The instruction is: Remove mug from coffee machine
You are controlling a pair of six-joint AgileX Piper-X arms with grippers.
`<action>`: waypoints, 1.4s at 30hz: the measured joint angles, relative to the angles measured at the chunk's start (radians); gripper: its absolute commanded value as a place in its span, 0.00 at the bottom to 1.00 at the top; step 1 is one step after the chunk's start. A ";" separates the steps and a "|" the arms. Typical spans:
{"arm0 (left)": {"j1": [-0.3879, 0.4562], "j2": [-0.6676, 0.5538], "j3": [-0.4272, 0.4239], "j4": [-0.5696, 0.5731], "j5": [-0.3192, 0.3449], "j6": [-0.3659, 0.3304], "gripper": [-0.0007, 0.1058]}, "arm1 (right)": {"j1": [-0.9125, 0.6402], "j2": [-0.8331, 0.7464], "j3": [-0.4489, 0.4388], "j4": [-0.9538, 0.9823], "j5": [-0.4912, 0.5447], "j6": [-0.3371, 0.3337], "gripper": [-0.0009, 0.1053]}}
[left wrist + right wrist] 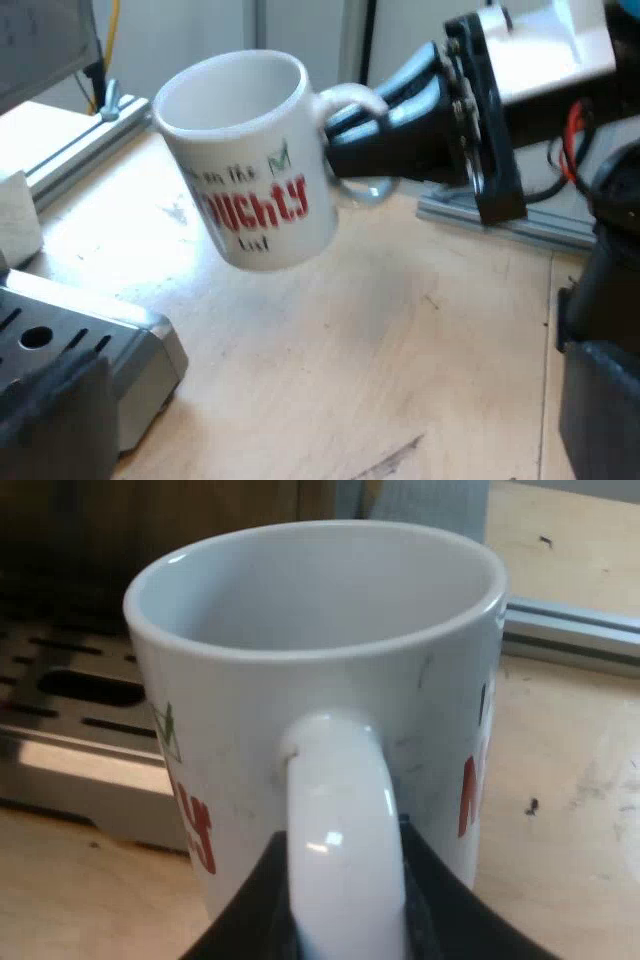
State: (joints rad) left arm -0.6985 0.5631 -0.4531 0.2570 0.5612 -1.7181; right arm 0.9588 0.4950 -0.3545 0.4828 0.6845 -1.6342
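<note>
A white mug [250, 160] with red and green lettering hangs tilted in the air over the wooden table [380, 340], clear of the machine's metal drip tray [90, 330]. My right gripper [385, 125] is shut on the mug's handle [340, 830]; its black fingers [250, 900] press against both sides of the loop. The mug [320, 680] is empty inside, with the drip tray [70, 700] beyond it. My left gripper [320, 420] stands open low over the table beside the drip tray, with nothing between its fingers.
An aluminium rail [500, 220] runs along the table's edge behind the right arm, and another rail [70, 150] lies beyond the mug. A rail [570, 630] also passes behind the mug. Bare wooden table [570, 810] lies under the mug.
</note>
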 measured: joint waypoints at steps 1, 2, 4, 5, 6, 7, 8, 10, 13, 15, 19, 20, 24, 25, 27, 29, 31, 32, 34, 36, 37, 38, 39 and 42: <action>0.000 0.003 0.000 -0.005 0.000 0.000 0.86 | 0.000 0.000 0.007 -0.001 0.004 0.000 0.01; 0.000 0.005 0.000 -0.007 0.000 0.000 0.86 | 0.000 0.000 0.031 -0.001 0.021 0.000 0.01; 0.000 0.010 0.000 -0.006 0.000 0.000 0.86 | 0.000 0.000 0.062 -0.035 0.031 0.000 0.01; 0.000 0.012 0.000 -0.008 0.000 0.000 0.86 | 0.000 0.000 0.082 -0.072 0.037 0.000 0.01; 0.000 0.011 0.000 -0.008 0.000 0.000 0.86 | 0.000 0.000 0.107 -0.102 0.041 0.000 0.01; 0.000 0.011 0.000 -0.008 -0.002 0.000 0.86 | 0.000 0.000 0.118 -0.121 0.044 0.000 0.01; 0.000 0.011 0.000 -0.010 -0.015 0.000 0.86 | 0.000 0.000 0.139 -0.154 0.054 0.000 0.01; 0.000 0.011 0.000 -0.010 -0.037 0.000 0.86 | 0.000 0.000 0.161 -0.193 0.071 0.000 0.01; 0.000 0.011 0.000 -0.011 -0.072 0.000 0.86 | 0.000 0.000 0.194 -0.256 0.101 0.000 0.01; 0.000 0.011 0.000 -0.011 -0.077 0.000 0.86 | 0.000 0.008 0.218 -0.309 0.133 0.000 0.01; 0.000 0.011 0.000 -0.013 -0.076 0.000 0.86 | -0.024 0.043 0.259 -0.400 0.135 0.000 0.01; 0.000 0.011 0.000 -0.013 -0.076 0.000 0.86 | -0.030 0.050 0.263 -0.409 0.135 0.000 0.01; 0.000 0.011 0.000 -0.012 -0.076 0.000 0.86 | -0.111 0.101 0.282 -0.483 0.096 0.000 0.01; 0.000 0.011 0.000 -0.012 -0.076 0.000 0.86 | -0.146 0.122 0.282 -0.510 0.068 0.000 0.01; 0.000 0.011 0.000 -0.012 -0.076 0.000 0.86 | -0.185 0.146 0.282 -0.529 0.036 0.000 0.01; 0.000 0.011 0.000 -0.012 -0.101 0.000 0.86 | -0.230 0.178 0.282 -0.553 -0.007 -0.007 0.01; 0.000 0.011 0.000 -0.012 -0.123 0.000 0.86 | -0.312 0.241 0.282 -0.631 -0.097 -0.018 0.01; 0.000 0.011 0.000 -0.012 -0.124 0.000 0.86 | -0.331 0.258 0.282 -0.651 -0.118 -0.023 0.01; 0.000 0.011 0.000 -0.012 -0.129 0.000 0.86 | -0.386 0.327 0.282 -0.725 -0.174 -0.068 0.01; 0.000 0.011 0.000 -0.007 -0.128 0.000 0.86 | -0.417 0.374 0.282 -0.787 -0.196 -0.090 0.01; 0.000 0.011 0.000 0.004 -0.128 0.000 0.86 | -0.430 0.411 0.282 -0.831 -0.205 -0.098 0.01; 0.000 0.011 0.000 0.016 -0.128 0.000 0.86 | -0.438 0.429 0.282 -0.853 -0.207 -0.100 0.01; 0.000 0.011 0.000 0.037 -0.128 0.000 0.86 | -0.454 0.466 0.282 -0.898 -0.218 -0.104 0.01; 0.000 0.011 0.000 0.080 -0.134 0.000 0.86 | -0.478 0.558 0.282 -1.004 -0.227 -0.126 0.01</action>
State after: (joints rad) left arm -0.6985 0.5741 -0.4531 0.3371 0.4273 -1.7181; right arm 0.4810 1.0534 -0.0729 -0.5215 0.4571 -1.7607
